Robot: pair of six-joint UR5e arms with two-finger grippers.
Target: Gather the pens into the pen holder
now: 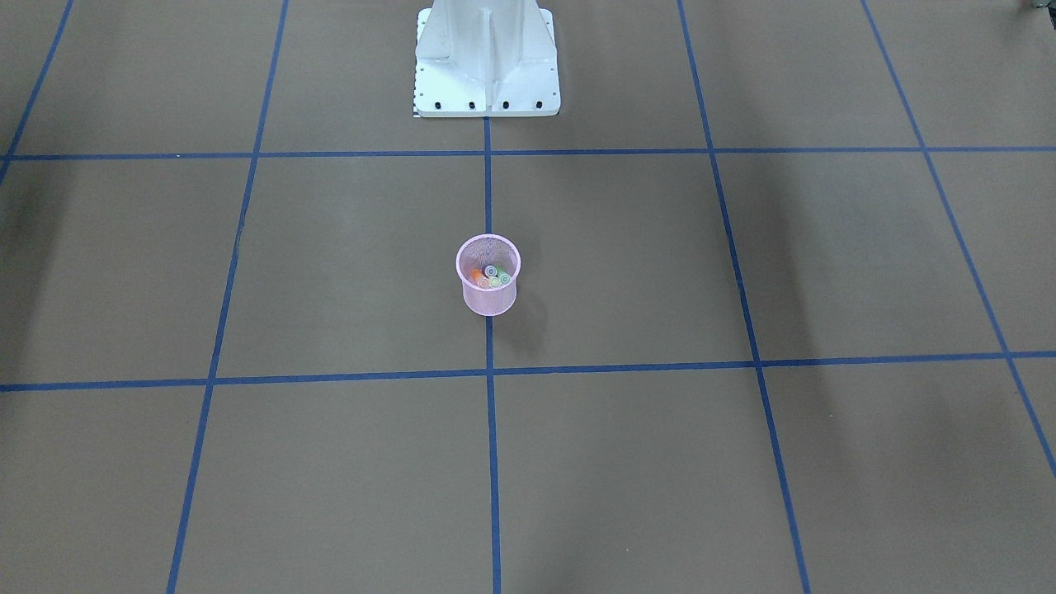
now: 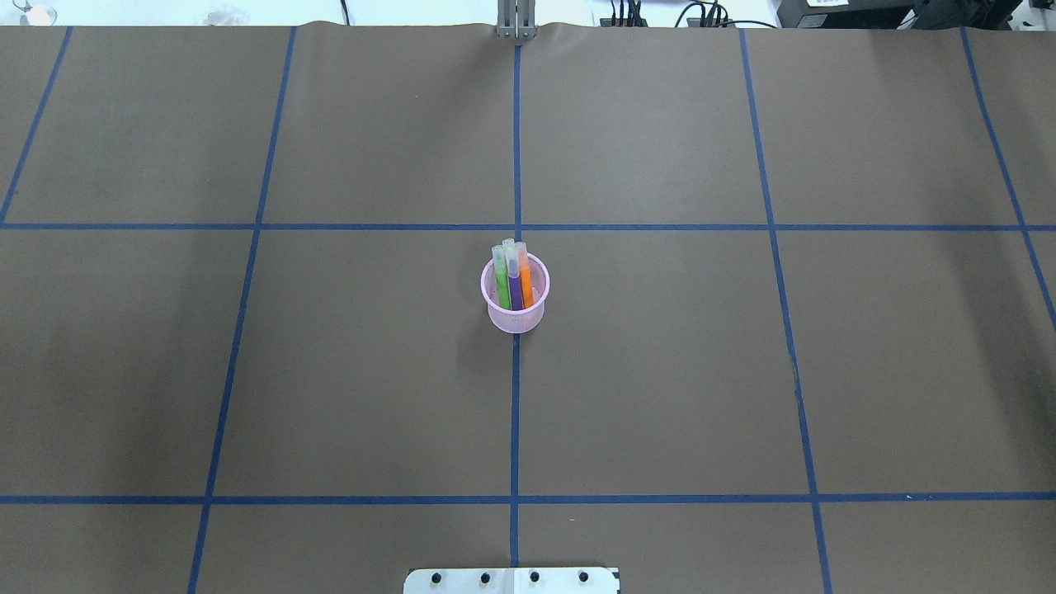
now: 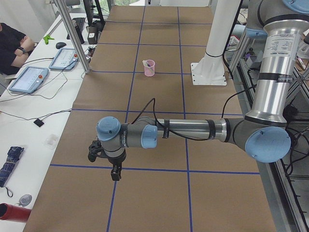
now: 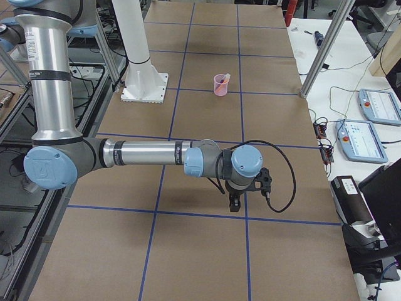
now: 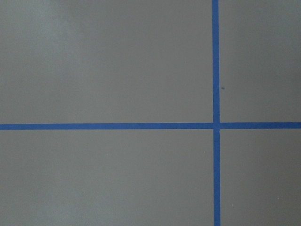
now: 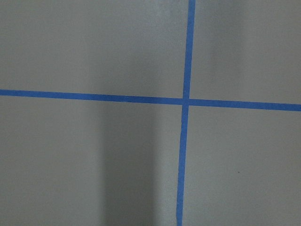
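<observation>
Side views first. The left arm stretches across the near end of the table (image 3: 159, 193), its left gripper (image 3: 116, 175) pointing down well above the brown paper, beside a blue tape line (image 3: 145, 169). It is too small and side-on to tell whether its fingers are spread or pressed together. The other end is the same: the right gripper (image 4: 235, 204) hangs over the paper near a tape crossing, finger state can't be told, and nothing is seen in it. Both wrist cameras show only paper and crossed tape, with no fingers in frame.

Further along, well apart from both grippers, is the white base plate (image 2: 511, 580). Beside it the pen holder (image 2: 516, 320) stands upright at mid-table, right on the centre tape line, between two cross lines. The pens stand inside it, leaning toward the far rim: green pen (image 2: 502, 287), purple pen (image 2: 515, 290), orange pen (image 2: 525, 279). A fourth pale cap (image 2: 509, 245) peeks out behind them, but its body colour is not clear. From the front camera only the cap tops (image 1: 493, 275) show, clustered together inside the rim.
</observation>
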